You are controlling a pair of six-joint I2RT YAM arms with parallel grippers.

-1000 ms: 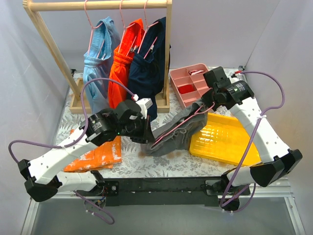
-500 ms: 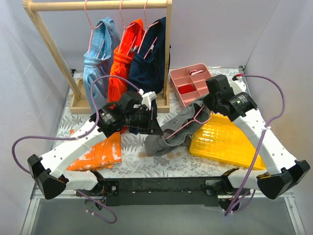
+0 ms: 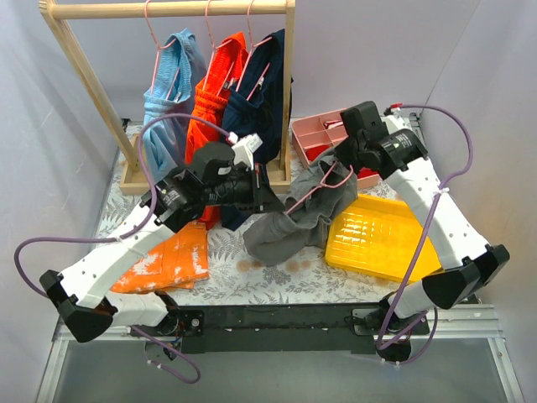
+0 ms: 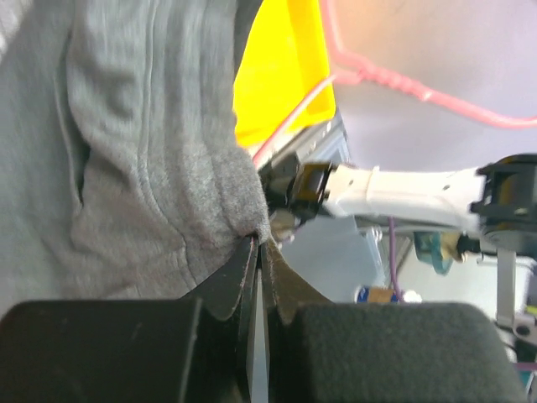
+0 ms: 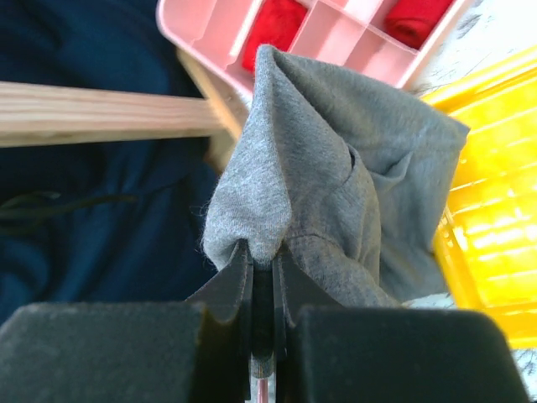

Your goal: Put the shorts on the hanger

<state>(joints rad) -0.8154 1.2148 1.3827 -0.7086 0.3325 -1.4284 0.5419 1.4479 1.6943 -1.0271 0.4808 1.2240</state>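
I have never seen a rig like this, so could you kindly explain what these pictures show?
These are two robot arms bolted at the near edge of a table, each ending in a two-finger gripper. The wide picture looks down from above and behind them; the other two come from a camera on each wrist. The left gripper and the right gripper are each pinched shut on the grey shorts, and the pink wire hanger runs across the fabric. On the table lie a yellow tray, a pink compartment tray and an orange garment. Behind stands a wooden rail with hung clothes.
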